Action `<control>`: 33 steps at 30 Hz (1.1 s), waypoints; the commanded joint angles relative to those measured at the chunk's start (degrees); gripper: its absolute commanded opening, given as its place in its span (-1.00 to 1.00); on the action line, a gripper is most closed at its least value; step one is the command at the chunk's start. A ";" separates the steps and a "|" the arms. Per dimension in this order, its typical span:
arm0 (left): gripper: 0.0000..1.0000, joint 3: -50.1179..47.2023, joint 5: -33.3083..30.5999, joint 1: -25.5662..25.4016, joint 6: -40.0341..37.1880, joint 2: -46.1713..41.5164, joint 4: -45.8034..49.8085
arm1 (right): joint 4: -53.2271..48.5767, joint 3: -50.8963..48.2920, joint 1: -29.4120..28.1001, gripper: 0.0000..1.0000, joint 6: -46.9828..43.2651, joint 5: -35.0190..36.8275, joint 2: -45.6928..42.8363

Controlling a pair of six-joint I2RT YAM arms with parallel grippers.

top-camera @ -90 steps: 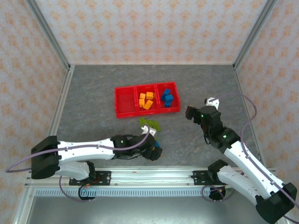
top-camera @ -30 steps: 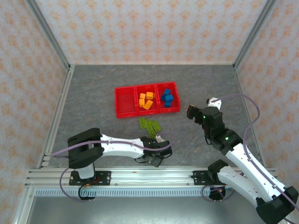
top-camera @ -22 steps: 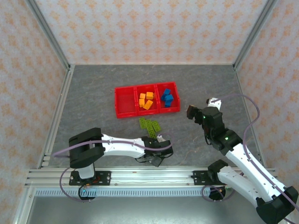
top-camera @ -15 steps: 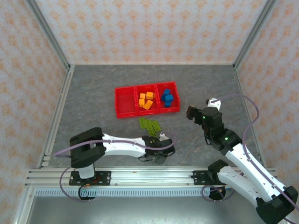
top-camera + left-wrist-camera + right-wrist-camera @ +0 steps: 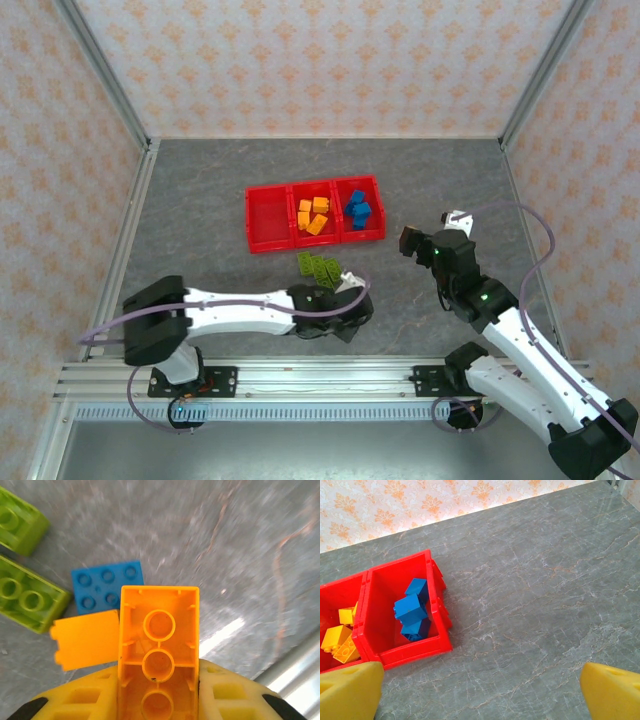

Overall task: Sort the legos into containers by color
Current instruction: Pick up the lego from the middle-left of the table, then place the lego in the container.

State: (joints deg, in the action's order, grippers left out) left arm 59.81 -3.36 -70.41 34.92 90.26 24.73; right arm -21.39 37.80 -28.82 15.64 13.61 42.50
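Legos: one orange brick (image 5: pixel 159 650) is clamped between the left gripper's (image 5: pixel 159 692) fingers, hollow underside facing the wrist camera. Just beyond it on the table (image 5: pixel 240 540) lie a blue plate (image 5: pixel 107 585), a second orange piece (image 5: pixel 85 637) and two green bricks (image 5: pixel 27 597). The right gripper (image 5: pixel 480 695) is spread wide, holding nothing. Farthest off, the red containers (image 5: pixel 268 218) hold orange bricks (image 5: pixel 313 215) in the middle bin and blue bricks (image 5: pixel 359 209) in the right bin.

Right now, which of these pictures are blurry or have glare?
Left wrist view: the orange brick in the left hand is sharp, the table behind it smeared, with a glare streak lower right. Right wrist view: the red tray is crisp. Top view: evenly lit, no harsh shadows.
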 commanded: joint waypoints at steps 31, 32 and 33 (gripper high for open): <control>-0.41 33.10 -2.26 37.43 -14.27 21.98 6.74 | -2.29 -0.21 0.25 1.00 1.46 -3.89 0.59; -0.40 33.41 -2.20 37.71 -14.32 22.46 6.65 | -2.68 0.13 0.25 1.00 1.63 -4.18 0.93; -0.37 33.59 -2.16 38.04 -14.27 22.68 6.44 | -2.90 0.48 0.25 1.00 1.68 -4.56 1.27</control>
State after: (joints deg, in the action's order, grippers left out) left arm 90.96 -6.13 -33.30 22.17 112.62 29.36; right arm -22.37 37.78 -28.82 16.36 10.50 43.13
